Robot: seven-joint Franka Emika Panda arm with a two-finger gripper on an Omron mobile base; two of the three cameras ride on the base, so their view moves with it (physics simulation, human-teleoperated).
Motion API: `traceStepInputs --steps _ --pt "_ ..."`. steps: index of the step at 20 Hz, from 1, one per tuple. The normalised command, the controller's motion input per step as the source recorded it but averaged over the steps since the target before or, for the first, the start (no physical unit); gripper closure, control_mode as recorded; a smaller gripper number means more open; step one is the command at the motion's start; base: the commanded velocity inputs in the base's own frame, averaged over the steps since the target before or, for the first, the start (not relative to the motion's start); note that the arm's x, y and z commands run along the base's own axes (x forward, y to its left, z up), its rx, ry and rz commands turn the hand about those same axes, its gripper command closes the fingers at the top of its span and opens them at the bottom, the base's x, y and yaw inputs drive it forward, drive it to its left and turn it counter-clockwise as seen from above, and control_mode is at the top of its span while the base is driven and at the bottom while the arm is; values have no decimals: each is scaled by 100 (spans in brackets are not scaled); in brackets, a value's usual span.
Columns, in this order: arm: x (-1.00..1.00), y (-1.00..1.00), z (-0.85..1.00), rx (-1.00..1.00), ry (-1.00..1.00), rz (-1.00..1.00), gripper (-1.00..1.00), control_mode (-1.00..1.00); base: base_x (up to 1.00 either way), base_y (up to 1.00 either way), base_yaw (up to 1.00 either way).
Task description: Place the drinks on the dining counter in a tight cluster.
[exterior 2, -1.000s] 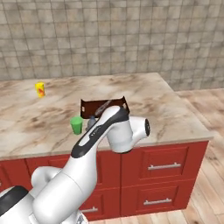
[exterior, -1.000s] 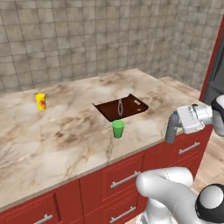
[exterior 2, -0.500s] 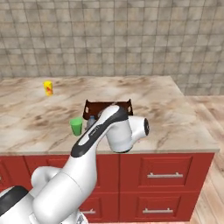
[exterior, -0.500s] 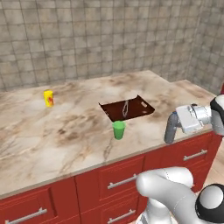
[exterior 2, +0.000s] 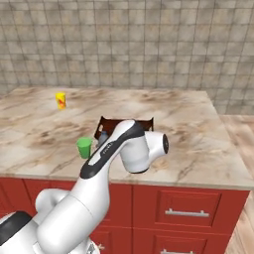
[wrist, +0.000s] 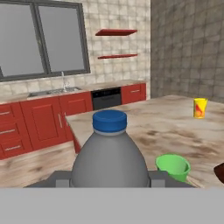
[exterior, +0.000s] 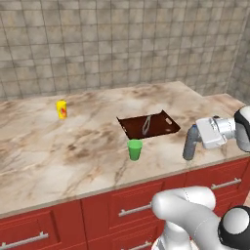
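The marbled surface (exterior: 44, 156) over its red drawers is the biggest thing here, and two of the three drinks stand on it. A dark brown tray (exterior: 149, 126) lies near its front edge, with a green cup (exterior: 135, 149) just before it and a yellow cup (exterior: 61, 109) well off to the left. The claw (exterior: 199, 139) is clamped on the grey bottle (exterior: 190, 144) (blue-capped), held out at the surface's right front edge. By my reckoning the clustering has barely begun.
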Motion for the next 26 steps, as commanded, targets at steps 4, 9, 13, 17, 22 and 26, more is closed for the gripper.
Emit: traceStepInputs --steps 4,9,13,17,22,26 --pt "0 0 0 0 0 0 100 100 51 -37 11" --pt "0 0 0 0 0 0 100 100 53 -38 0" --pt "0 0 0 0 0 0 100 100 35 -22 21" --pt "0 0 0 0 0 0 100 100 22 -18 20" --pt "0 0 0 0 0 0 100 100 0 0 0" --pt "0 0 0 0 0 0 100 100 0 0 0"
